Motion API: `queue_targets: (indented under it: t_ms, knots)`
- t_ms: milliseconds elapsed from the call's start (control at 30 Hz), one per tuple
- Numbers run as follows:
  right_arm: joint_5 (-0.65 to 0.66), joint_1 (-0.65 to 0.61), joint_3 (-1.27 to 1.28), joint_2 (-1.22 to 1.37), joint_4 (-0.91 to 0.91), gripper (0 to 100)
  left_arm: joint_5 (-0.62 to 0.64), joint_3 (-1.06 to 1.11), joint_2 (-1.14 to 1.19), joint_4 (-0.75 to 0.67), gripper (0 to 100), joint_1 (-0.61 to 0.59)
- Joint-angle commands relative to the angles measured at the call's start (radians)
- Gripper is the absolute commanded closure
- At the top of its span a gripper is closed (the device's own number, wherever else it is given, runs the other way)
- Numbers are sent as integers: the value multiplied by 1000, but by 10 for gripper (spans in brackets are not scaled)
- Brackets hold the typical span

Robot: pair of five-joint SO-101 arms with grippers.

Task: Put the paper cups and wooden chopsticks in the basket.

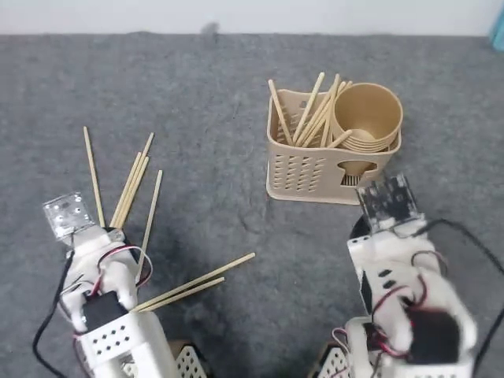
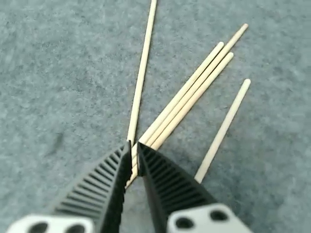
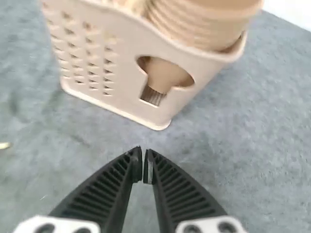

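Note:
A beige basket (image 1: 307,169) stands right of centre and holds stacked paper cups (image 1: 366,114) and several chopsticks (image 1: 311,110). More wooden chopsticks lie on the grey carpet at the left: a single one (image 2: 142,73), a bunch of three (image 2: 194,94) and another apart (image 2: 223,128). My left gripper (image 2: 133,151) sits at the near ends of these sticks, shut with a strip of wood between its jaws. My right gripper (image 3: 143,158) is shut on nothing, well above the carpet just in front of the basket (image 3: 97,63) with the cups (image 3: 204,24).
Two further chopsticks (image 1: 197,281) lie side by side on the carpet between the arms, pointing toward the basket. The left arm (image 1: 102,291) and right arm (image 1: 394,276) stand at the near edge. A pale wall borders the far side.

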Motion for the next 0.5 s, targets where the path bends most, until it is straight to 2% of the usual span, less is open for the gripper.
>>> queue_targets:
  t_ms: [0, 100, 200, 333, 467]
  knots:
    - [-18, -104, -450, 331, 173, 960, -14, -7, -9, -8, 988, 6]
    - [-114, -213, -775, 565, 298, 960, -14, -7, -9, -8, 988, 6]
    - [-175, -315, -1019, 739, 312, 960, -14, -7, -9, -8, 988, 6]
    - [-196, -430, -1238, 934, 311, 957, -14, -7, -9, -8, 988, 5]
    - [-261, -464, -1375, 1130, 309, 880, -14, -7, -9, -8, 988, 3]
